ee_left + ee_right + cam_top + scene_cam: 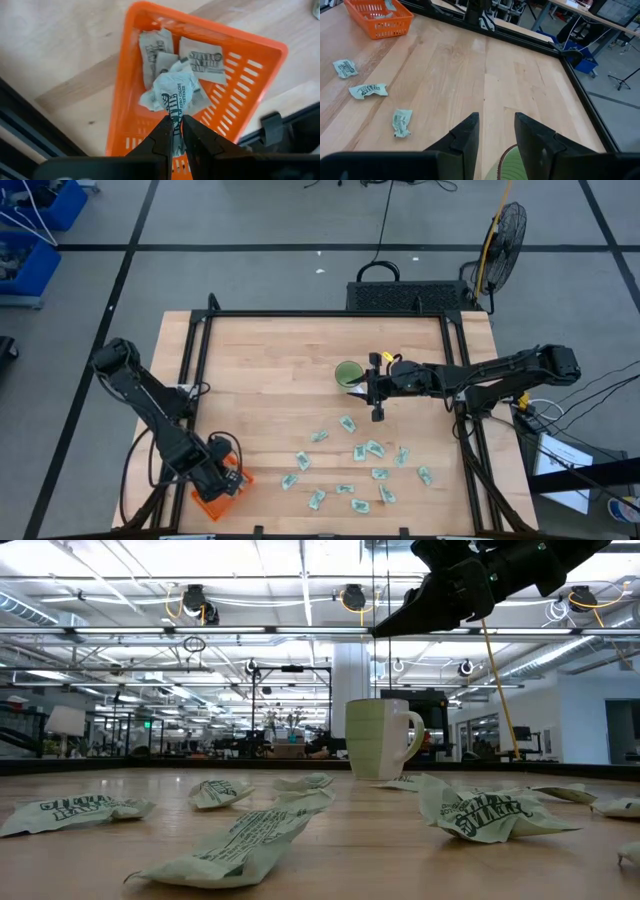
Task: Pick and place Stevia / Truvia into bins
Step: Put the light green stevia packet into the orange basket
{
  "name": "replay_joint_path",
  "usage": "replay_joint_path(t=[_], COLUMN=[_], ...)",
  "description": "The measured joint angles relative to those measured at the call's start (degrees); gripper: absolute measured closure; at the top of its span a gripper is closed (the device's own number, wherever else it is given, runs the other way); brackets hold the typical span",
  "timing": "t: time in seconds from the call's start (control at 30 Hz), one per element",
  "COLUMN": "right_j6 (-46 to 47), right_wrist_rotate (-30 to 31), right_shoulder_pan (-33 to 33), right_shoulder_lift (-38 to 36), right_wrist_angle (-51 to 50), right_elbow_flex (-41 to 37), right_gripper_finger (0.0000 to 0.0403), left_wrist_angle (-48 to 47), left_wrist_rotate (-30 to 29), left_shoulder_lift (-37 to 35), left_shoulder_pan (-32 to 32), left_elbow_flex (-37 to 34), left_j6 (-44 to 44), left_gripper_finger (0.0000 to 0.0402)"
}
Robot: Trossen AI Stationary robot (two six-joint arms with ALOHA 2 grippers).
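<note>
A crumpled white sachet [172, 92] with green print hangs over the orange basket [250, 70], its lower edge pinched between the fingers of the left tool [176, 131], which stand narrow, almost together. Under it a few more sachets [202, 57] lie flat or creased on the basket floor. The basket sits at the desk's near left corner [215, 485] (seen from above), close to the black frame rail.

The other sachets [370, 450] are scattered loose over the near middle and right of the desk [270, 370], which is pale wood planking inside a black frame. A green cup [348, 373] stands toward the middle. Around the desk is grey floor with dark lines, a fan [500, 235] on a stand and blue crates; the level view shows a large hall with ceiling lights.

The right tool [496, 131] hovers empty above the cup, its fingers moderately apart.
</note>
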Motion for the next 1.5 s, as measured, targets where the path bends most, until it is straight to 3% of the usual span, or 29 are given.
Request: replay_joint_path(t=[0.47, 0.73, 0.93, 1.13, 1.33, 1.5], right_j6=[0.0, 0.0, -0.6, -4.1, -7.8, -11.9], right_wrist_rotate=[0.0, 0.0, 0.0, 0.0, 0.0, 0.0], right_shoulder_pan=[0.0, 0.0, 0.0, 0.0, 0.0, 0.0], right_shoulder_lift=[0.0, 0.0, 0.0, 0.0, 0.0, 0.0], right_wrist_angle=[0.0, 0.0, 0.0, 0.8, 5.4, 11.2], right_elbow_flex=[0.0, 0.0, 0.0, 0.0, 0.0, 0.0], right_gripper_finger=[0.0284, 0.0284, 0.0284, 0.0284, 0.0284, 0.0284], left_wrist_angle=[-1.7, -1.6, -2.0, -1.5, -0.6, -0.4], left_wrist_rotate=[1.1, -2.7, -3.5, -10.2, -4.3, -3.5], left_shoulder_lift=[0.0, 0.0, 0.0, 0.0, 1.1, 4.0], left_shoulder_pan=[0.0, 0.0, 0.0, 0.1, 1.0, 1.0], left_elbow_flex=[0.0, 0.0, 0.0, 0.0, 0.0, 0.0], left_j6=[3.6, 20.5, 21.3, 21.2, 19.7, 19.4], left_gripper_finger=[0.0354, 0.0355, 0.0355, 0.0353, 0.0294, 0.0231])
